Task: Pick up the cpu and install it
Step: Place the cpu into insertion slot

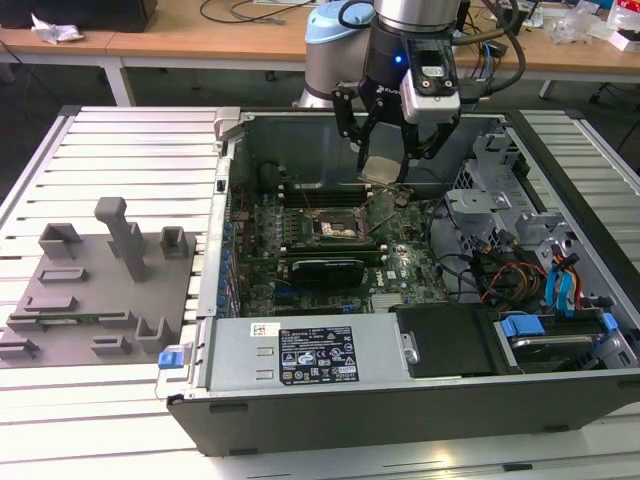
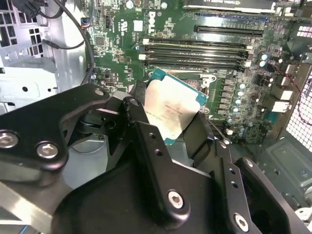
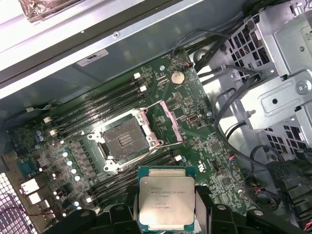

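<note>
Pincer (image 1: 384, 160) clenched on the cpu (image 1: 381, 168), a black finger (image 3: 127, 207) pressed to each of two opposite edges, holding it in the air inside the open case (image 1: 350, 405). The chip hangs tilted above the motherboard (image 1: 300, 265), clear of it, near the socket (image 1: 335, 225) and a little toward the exterior view's right and the case's far wall. In the first wrist view its pale silver top faces the camera, and the socket (image 3: 124, 141) lies beyond it with its metal frame (image 3: 165, 117) swung up. The case takes up the worktop (image 1: 130, 150) from its middle toward the exterior view's right edge. A grey tray (image 1: 100, 290) lies beside the case, toward the exterior view's left edge.
</note>
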Motion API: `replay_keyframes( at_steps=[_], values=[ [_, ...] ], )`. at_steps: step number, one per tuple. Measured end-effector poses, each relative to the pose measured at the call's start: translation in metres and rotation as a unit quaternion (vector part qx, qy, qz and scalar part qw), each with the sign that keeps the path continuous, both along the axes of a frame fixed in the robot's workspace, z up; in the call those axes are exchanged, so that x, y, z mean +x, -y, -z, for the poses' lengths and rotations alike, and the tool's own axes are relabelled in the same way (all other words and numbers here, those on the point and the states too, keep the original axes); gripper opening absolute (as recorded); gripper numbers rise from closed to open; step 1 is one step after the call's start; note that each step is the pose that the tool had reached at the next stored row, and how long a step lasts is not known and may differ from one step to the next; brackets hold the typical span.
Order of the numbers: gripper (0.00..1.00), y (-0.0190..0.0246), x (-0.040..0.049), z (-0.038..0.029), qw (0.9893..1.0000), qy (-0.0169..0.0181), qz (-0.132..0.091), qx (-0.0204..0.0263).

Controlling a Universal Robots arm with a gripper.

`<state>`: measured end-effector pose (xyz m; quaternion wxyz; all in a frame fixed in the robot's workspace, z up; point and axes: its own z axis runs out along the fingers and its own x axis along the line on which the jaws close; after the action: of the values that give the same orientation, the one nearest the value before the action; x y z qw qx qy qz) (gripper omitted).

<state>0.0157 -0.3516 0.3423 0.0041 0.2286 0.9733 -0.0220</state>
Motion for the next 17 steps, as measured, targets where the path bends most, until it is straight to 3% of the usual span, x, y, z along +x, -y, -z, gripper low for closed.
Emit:
replay_keyframes(
  at_steps=[9,17],
  values=[
    [0.55,0.0,0.0,0.0001,0.9996,0.0,0.028,-0.001],
    [0.55,0.0,0.0,0.0001,0.9985,0.0,0.055,-0.0016]
  ],
)
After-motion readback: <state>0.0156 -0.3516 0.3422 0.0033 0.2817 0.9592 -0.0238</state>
